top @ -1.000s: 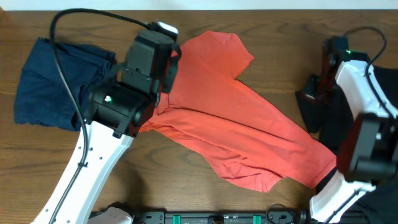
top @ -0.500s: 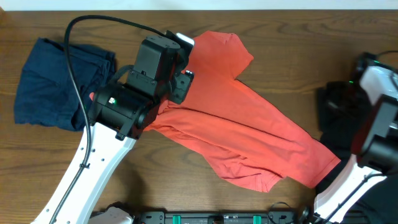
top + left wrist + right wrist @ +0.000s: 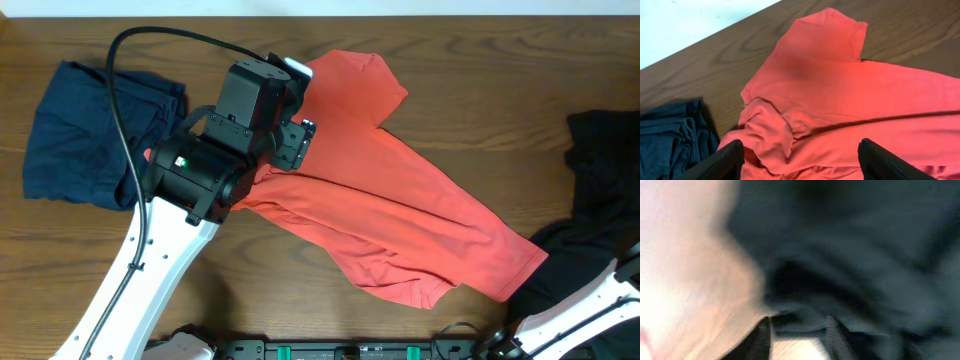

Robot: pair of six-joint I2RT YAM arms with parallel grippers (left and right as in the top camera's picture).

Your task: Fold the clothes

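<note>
The left tool [image 3: 800, 155] is wide open. Its two dark fingers [image 3: 725, 162] stand far apart, and it has hold of nothing. It hangs high over the red shirt [image 3: 400, 220].

The red shirt lies spread out on the brown bench [image 3: 500, 80]. Right under the left tool the cloth is bunched up into soft lumps and folds. In front of the tool the shirt gets flatter, and one short sleeve [image 3: 840, 35] sticks out at the far end. A long fold [image 3: 880, 122] runs across the cloth toward the tool's right finger. From above, the rest of the shirt runs away from the left tool toward the right arm [image 3: 580, 315], and its far end stops near that arm.

A dark blue piece of clothing [image 3: 80, 130] lies crumpled on the bench behind the left tool, on the other side from the red shirt. In the left wrist view it shows near the left finger, touching the lumpy edge of the red shirt.

The right tool [image 3: 799, 330] shows only in its own wrist view, and that view is very blurry. Its two dark fingers [image 3: 765, 337] look a little way apart, with a pale gap between them and nothing in it. Just in front of them is a black piece of clothing [image 3: 865, 255]. From above, this black clothing lies in a heap at the edge of the bench, next to the right arm.
</note>
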